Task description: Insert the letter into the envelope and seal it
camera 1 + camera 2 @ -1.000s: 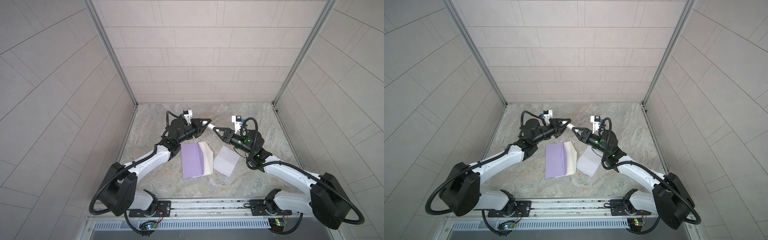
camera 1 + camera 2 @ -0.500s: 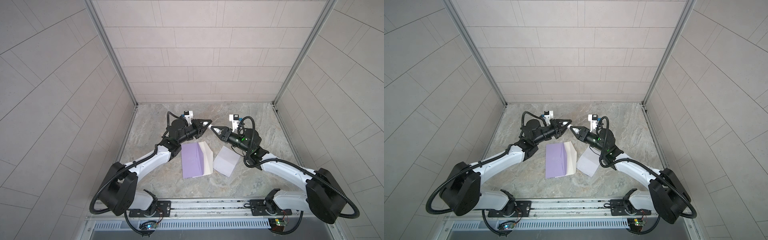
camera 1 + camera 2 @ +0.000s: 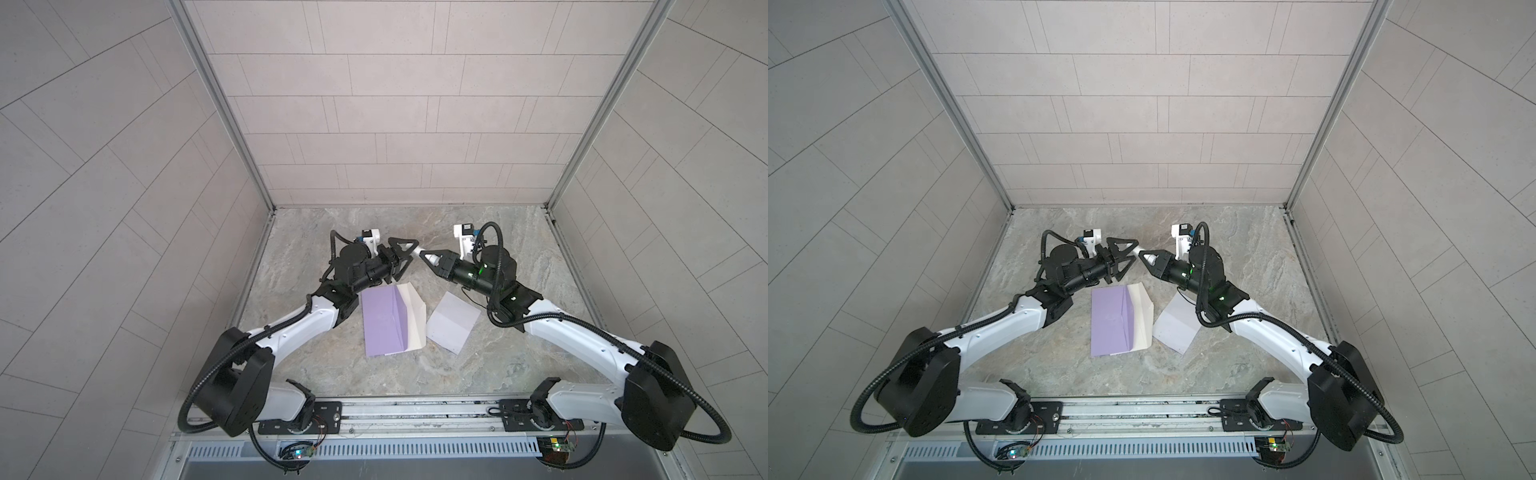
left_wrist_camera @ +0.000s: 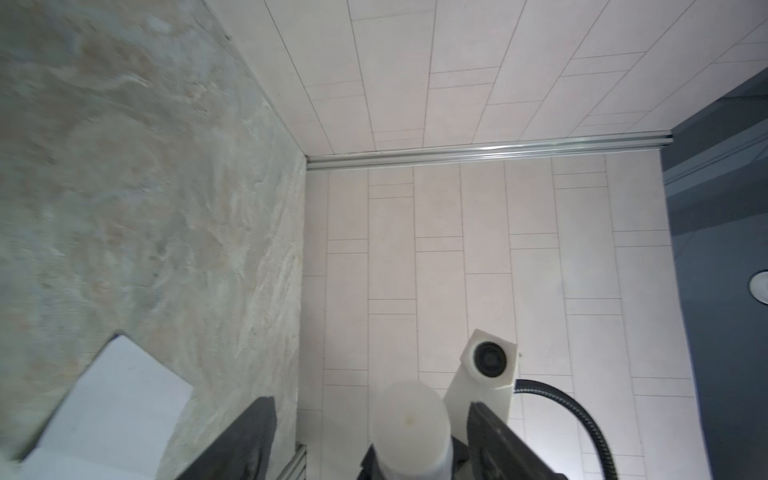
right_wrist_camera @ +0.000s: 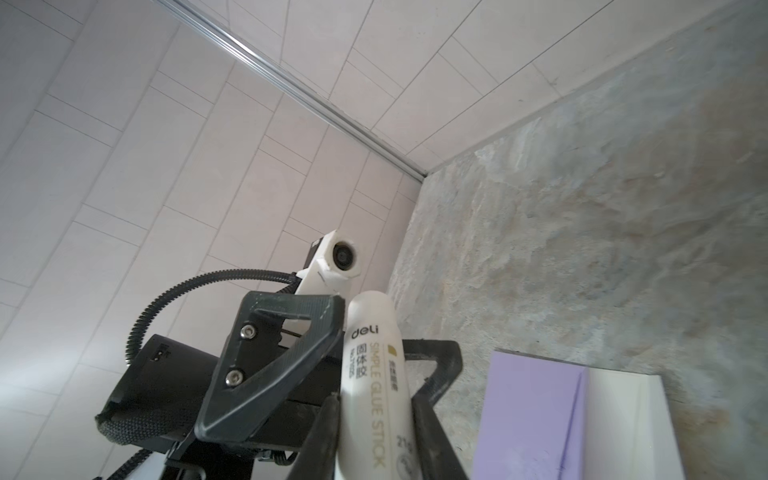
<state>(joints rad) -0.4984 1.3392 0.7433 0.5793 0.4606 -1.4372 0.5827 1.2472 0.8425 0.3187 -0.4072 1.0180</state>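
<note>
The purple envelope [image 3: 384, 322] [image 3: 1111, 322] lies flat mid-table with its white flap [image 3: 413, 316] open to the right. The pale letter [image 3: 451, 326] [image 3: 1177, 328] lies beside it on the right, outside the envelope. Above them, my right gripper [image 3: 432, 257] [image 5: 374, 409] is shut on a white glue stick [image 5: 372, 374] [image 3: 1148, 257]. My left gripper [image 3: 409, 251] [image 4: 370, 403] is open, and its fingers [image 5: 274, 357] stand apart on either side of the stick's free end [image 4: 411, 424]. The envelope [image 5: 532, 415] and the letter [image 4: 112, 407] each show in a wrist view.
The marble tabletop [image 3: 478, 374] is walled by tiled panels on three sides, with metal corner posts [image 3: 552, 208]. The arms' mounting rail [image 3: 415, 411] runs along the front edge. Both arms meet over the back half of the table.
My left gripper has opened off the glue stick. The right gripper has come in closer and tightened on the stick. Envelope and letter have not moved.
</note>
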